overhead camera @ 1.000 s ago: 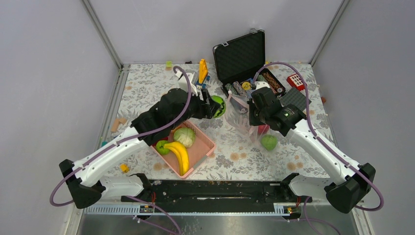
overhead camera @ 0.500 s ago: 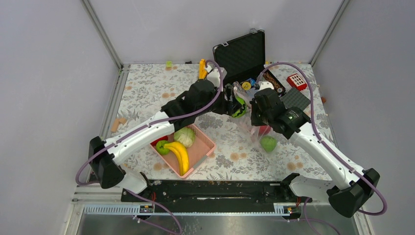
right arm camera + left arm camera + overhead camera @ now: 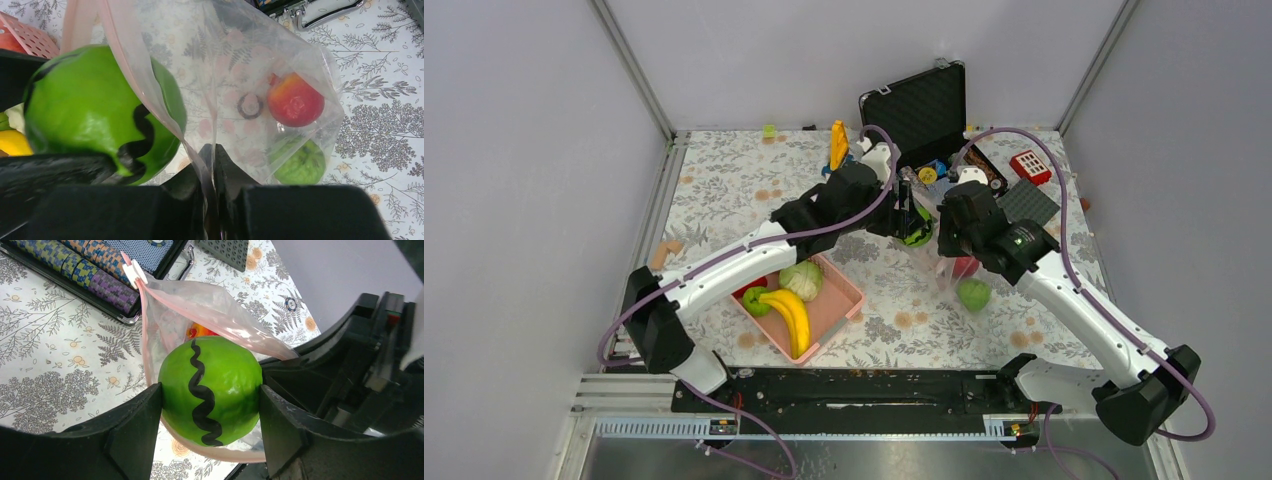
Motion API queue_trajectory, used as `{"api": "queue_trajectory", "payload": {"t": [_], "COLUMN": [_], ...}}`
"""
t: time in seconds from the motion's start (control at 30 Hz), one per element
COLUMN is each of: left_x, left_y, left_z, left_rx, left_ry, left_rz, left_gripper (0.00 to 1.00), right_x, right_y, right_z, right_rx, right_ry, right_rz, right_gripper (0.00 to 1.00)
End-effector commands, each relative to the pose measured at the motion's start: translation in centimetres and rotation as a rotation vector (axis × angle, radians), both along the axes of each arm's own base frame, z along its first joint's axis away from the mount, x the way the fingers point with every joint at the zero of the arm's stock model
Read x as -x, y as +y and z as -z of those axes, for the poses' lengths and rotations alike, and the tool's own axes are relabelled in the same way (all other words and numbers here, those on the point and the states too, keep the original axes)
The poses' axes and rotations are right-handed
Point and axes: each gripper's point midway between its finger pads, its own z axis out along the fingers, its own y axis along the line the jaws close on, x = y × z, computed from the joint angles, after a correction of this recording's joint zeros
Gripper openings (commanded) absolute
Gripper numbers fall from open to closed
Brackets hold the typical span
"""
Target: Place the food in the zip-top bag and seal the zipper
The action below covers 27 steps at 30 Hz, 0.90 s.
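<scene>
A green round fruit with a black wavy stripe (image 3: 210, 390) sits between the fingers of my left gripper (image 3: 210, 412), which is shut on it at the mouth of the zip-top bag (image 3: 200, 305). The pinkish zipper (image 3: 142, 325) curves around the fruit. My right gripper (image 3: 214, 155) is shut on the bag's edge and holds the bag (image 3: 235, 60) up. Inside it lie a red apple (image 3: 295, 100) and a pale green fruit (image 3: 299, 162). The top view shows the two grippers close together, left gripper (image 3: 912, 222) and right gripper (image 3: 939, 235).
A pink slotted basket (image 3: 829, 305) at the near left holds a banana bunch (image 3: 790, 315), a cabbage (image 3: 801, 278) and a small green fruit (image 3: 756, 300). An open black case (image 3: 919, 120) with poker chips (image 3: 90, 270) stands just behind the bag.
My left arm has swung right with the striped green fruit, from beside the basket to the bag's mouth. The right gripper has kept its hold on the bag, barely moving.
</scene>
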Motion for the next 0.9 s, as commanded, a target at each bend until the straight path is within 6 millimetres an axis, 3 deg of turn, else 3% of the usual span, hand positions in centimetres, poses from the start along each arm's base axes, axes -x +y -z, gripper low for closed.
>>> {"api": "queue_trajectory", "payload": {"t": [0.0,0.07,0.17,0.33,0.47,0.6,0.7,0.87], "left_x": [-0.6,-0.5,-0.2,0.9,1.6,1.9,1.7,2.0], "left_y": [-0.9,-1.0,-0.9,-1.0,-0.6,0.9,3.8,9.4], "left_z": [-2.4,-2.9,-3.6,-4.7,-5.5,-6.1,-6.0,-3.5], "left_rx": [0.042,0.049,0.066,0.105,0.122,0.113,0.071,-0.017], "left_ry": [-0.032,-0.042,-0.054,-0.064,-0.072,-0.097,-0.121,-0.077], "left_rz": [0.001,0.012,0.023,0.073,0.095,0.062,-0.038,-0.218], "left_gripper": [0.34,0.55,0.75,0.98,0.99,0.99,0.99,0.99], "right_x": [-0.3,-0.3,-0.3,-0.4,-0.5,-0.4,-0.5,-0.5], "right_y": [0.0,0.1,0.0,0.0,0.0,-0.1,-0.1,-0.3], "right_z": [-1.1,-1.1,-1.1,-1.0,-0.9,-0.9,-1.0,-1.1], "right_rx": [-0.042,-0.044,-0.041,-0.029,-0.024,-0.024,-0.024,-0.019], "right_ry": [-0.048,-0.048,-0.048,-0.05,-0.051,-0.052,-0.053,-0.062], "right_rz": [0.014,0.01,0.006,0.001,0.004,0.003,0.001,0.006], "right_gripper": [0.14,0.17,0.18,0.18,0.18,0.19,0.18,0.19]}}
